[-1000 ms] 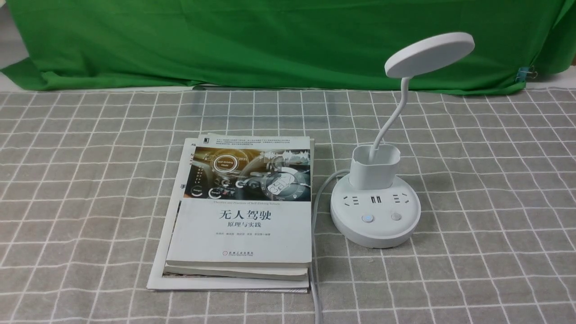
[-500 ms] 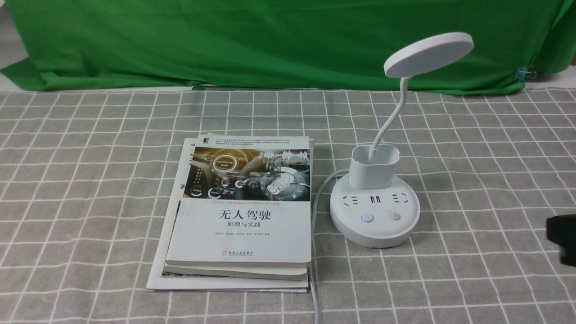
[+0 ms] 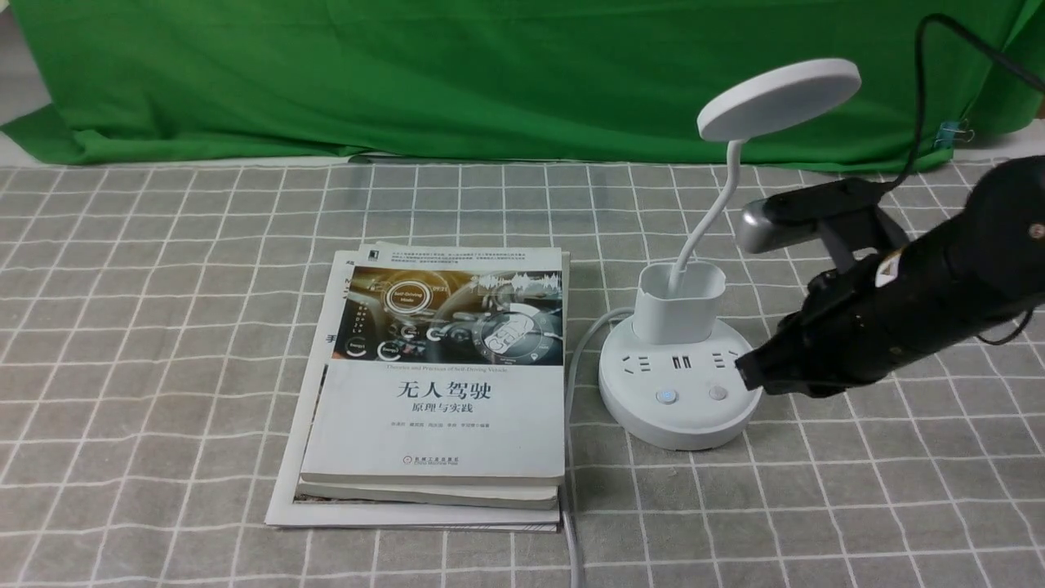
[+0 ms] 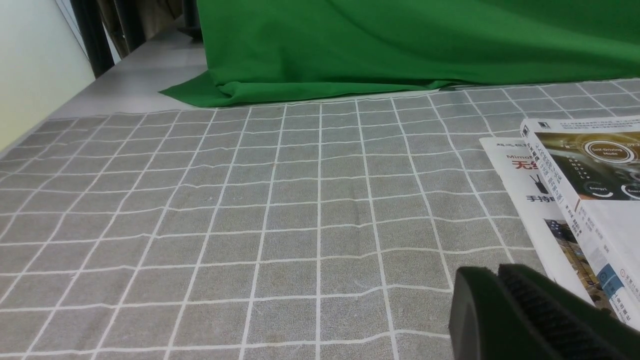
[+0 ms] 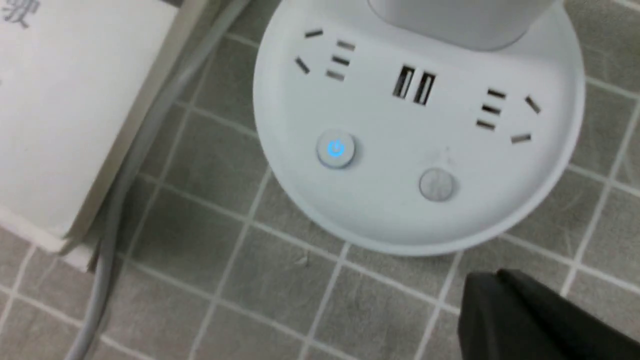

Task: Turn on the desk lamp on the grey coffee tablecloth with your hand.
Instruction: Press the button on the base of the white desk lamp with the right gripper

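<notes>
The white desk lamp (image 3: 680,384) stands on the grey coffee tablecloth (image 3: 163,327), right of centre. Its disc head (image 3: 780,98) sits high on a bent neck. The round base (image 5: 415,130) carries a blue-lit button (image 5: 336,149) and a plain grey button (image 5: 436,184). My right gripper (image 3: 747,371), the hand, is shut and empty. Its tip hangs just off the base's right edge, close to the grey button (image 3: 718,393). The left gripper (image 4: 492,272) is shut, low over the cloth, and holds nothing.
A stack of books (image 3: 441,392) lies just left of the lamp. The lamp's grey cable (image 3: 571,490) runs between them toward the front edge. A green cloth (image 3: 490,73) hangs across the back, with a blue clip (image 3: 951,131) at its right end.
My right arm has come in from the right edge and now reaches the lamp's base. The lamp and books have not moved.
</notes>
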Robot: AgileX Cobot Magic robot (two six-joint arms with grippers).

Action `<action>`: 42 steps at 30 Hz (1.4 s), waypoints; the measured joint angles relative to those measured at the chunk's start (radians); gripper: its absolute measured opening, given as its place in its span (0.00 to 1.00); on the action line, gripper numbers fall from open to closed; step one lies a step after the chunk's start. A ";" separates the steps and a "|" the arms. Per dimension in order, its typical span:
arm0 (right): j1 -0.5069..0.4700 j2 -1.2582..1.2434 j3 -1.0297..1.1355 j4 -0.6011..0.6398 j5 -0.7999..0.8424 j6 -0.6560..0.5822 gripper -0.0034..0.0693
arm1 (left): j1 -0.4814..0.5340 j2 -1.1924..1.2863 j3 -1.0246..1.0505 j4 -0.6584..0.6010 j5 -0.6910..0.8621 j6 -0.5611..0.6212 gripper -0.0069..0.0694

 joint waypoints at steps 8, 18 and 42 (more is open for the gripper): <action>0.000 0.115 -0.072 0.000 -0.015 0.000 0.09 | 0.000 0.000 0.000 0.000 0.000 0.000 0.12; 0.000 0.151 -0.073 0.040 -0.057 -0.035 0.09 | 0.000 0.000 0.000 0.000 0.000 0.001 0.12; 0.000 0.197 -0.087 0.075 -0.087 -0.075 0.09 | 0.000 0.000 0.000 0.000 0.000 0.000 0.12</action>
